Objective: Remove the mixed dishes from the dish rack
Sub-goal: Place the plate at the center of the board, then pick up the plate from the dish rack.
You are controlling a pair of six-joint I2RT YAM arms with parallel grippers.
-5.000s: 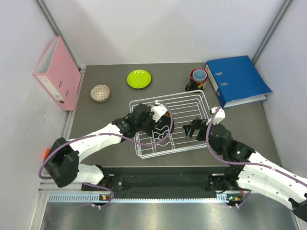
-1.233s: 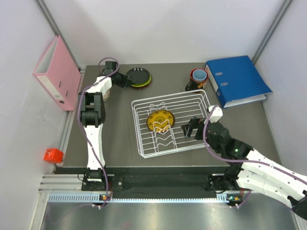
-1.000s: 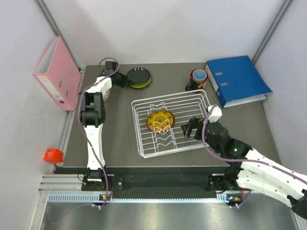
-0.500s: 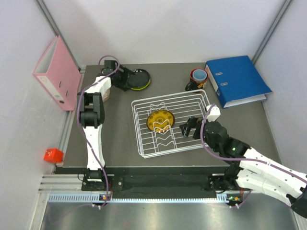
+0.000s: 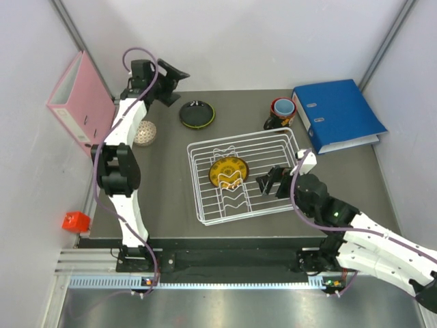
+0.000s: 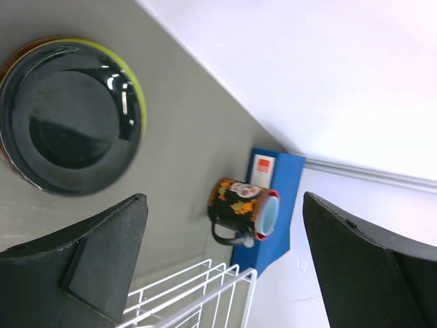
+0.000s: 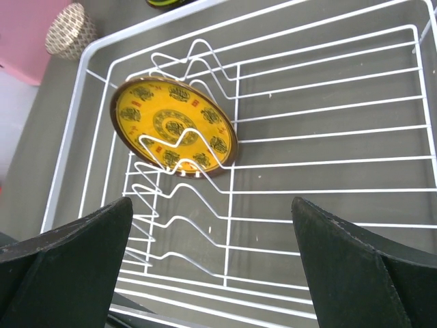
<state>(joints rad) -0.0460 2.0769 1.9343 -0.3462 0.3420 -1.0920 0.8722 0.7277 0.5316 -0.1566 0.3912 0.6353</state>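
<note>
Item: yellow-and-black ornate plate [image 5: 228, 171], seemingly propped among the dividers of the dish rack [image 5: 289, 146], centre frame; right gripper [image 5: 270, 183] beside it, wide and empty; left gripper [image 5: 171, 75], upper left, likewise wide, empty, ought to pinch the plate's upper rim and lift straight.

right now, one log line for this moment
left gripper: open, empty, above table near dark bowl stacked on green bowl | right gripper: open, over rack | plate: in rack | mug: on table

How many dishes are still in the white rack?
1. The yellow plate leans among the wavy dividers in the left half of the dish rack. The top and right wrist views show nothing else inside it.
</note>
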